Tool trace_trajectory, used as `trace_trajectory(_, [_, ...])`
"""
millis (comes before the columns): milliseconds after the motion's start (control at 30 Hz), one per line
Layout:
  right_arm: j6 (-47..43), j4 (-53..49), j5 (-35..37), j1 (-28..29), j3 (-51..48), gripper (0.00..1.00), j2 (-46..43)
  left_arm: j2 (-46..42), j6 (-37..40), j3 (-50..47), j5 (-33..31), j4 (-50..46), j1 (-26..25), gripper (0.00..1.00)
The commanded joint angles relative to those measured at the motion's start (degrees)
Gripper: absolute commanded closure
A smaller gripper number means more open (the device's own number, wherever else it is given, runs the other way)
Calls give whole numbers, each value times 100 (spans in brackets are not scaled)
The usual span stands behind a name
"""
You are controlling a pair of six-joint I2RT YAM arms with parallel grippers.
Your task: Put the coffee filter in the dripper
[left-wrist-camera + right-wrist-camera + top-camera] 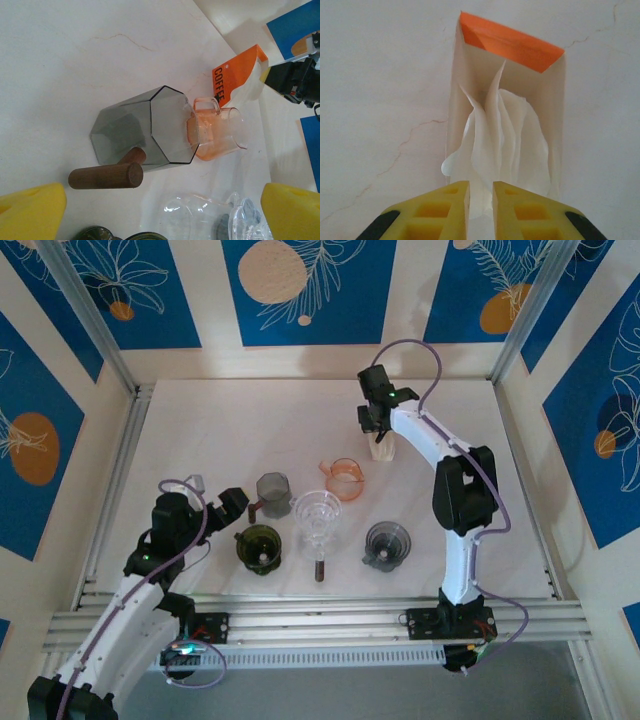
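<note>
right end effector [481, 200] reaches for a coffee filter [492, 135] inside its orange box [512, 47], orange cup [345, 478] nearby; left end effector [213, 492] apart.

The top external camera looks down from above and behind both arm bases over the table [220, 430]. The left wrist camera looks low across the tabletop, past the left gripper [162, 212]. The right wrist camera hangs close over the filter box [512, 47], just ahead of the right gripper [481, 192]. All three views share that box.

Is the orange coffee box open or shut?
Open. The filter box has its flap up, and white paper filters poke out, one between the right gripper jaws.
</note>
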Motion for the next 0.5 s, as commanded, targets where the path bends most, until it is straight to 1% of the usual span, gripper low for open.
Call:
trace_trajectory(0, [-125,-89,-49,-36,98,80,144,13,-32,-21,-48,45,-37,0])
trace_trajectory(467, [-124,-124,86,-63,236,80,414,13,-27,-18,-48,40,-31,0])
